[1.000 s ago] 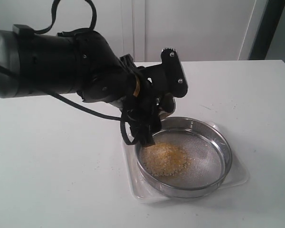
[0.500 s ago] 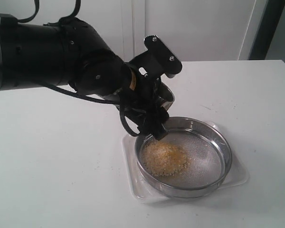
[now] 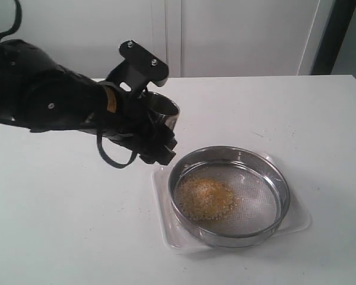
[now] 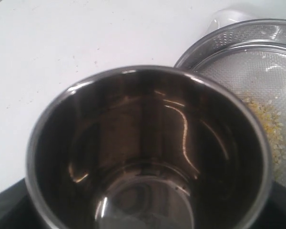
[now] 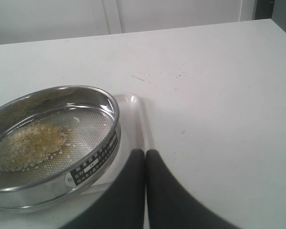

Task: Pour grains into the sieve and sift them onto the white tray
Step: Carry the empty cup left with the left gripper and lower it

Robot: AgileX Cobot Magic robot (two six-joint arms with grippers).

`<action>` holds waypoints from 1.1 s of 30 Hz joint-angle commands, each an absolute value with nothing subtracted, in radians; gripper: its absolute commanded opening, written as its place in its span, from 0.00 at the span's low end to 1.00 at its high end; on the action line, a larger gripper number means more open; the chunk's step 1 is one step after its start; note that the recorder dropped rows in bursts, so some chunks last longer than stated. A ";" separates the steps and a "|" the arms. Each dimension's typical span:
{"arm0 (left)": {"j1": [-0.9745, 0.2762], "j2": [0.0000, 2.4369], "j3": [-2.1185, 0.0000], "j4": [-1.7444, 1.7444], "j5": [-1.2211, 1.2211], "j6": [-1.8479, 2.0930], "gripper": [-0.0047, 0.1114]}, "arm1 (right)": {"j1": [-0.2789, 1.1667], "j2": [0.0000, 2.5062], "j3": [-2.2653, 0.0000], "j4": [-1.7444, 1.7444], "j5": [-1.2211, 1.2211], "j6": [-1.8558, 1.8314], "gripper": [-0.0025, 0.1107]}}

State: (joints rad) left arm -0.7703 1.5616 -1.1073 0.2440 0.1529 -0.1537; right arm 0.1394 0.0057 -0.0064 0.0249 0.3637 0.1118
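Note:
The sieve (image 3: 283, 191) stands on the white tray (image 3: 299, 222), right of the middle of the table. A pile of yellow and pale grains (image 3: 204, 198) lies on the left part of its mesh. My left gripper (image 3: 154, 113) is shut on a small steel cup (image 3: 166, 110), held above the table just left of the sieve. In the left wrist view the cup (image 4: 148, 157) looks empty, with the sieve (image 4: 238, 33) and grains (image 4: 269, 124) beyond it. My right gripper (image 5: 145, 153) is shut and empty, held well above the table, away from the tray.
The white tabletop (image 3: 77, 225) carries a few scattered specks around the tray. A white wall and cabinet doors (image 3: 225, 35) stand behind the table's far edge. The right arm is out of the exterior view.
My left arm has swung the cup left and back, off the sieve's rim to beside it, turning it away from its pouring tilt. The grain pile and right gripper stay put.

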 commanded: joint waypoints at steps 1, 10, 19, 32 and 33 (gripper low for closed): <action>-0.737 1.491 -1.012 0.230 0.067 -0.187 0.04 | 0.140 0.000 0.000 0.024 0.350 0.110 0.02; -0.710 1.372 -0.764 0.209 -0.214 -0.191 0.04 | 0.140 0.000 0.000 0.024 0.350 0.110 0.02; -0.710 1.362 -0.731 0.209 -0.262 -0.210 0.04 | 0.140 0.000 0.000 0.024 0.350 0.110 0.02; -0.482 1.370 -0.741 0.273 -0.415 -0.258 0.04 | 0.140 0.000 0.000 0.024 0.350 0.110 0.02; -0.477 1.374 -0.741 0.291 -0.429 -0.258 0.04 | 0.140 0.000 0.000 0.024 0.350 0.110 0.02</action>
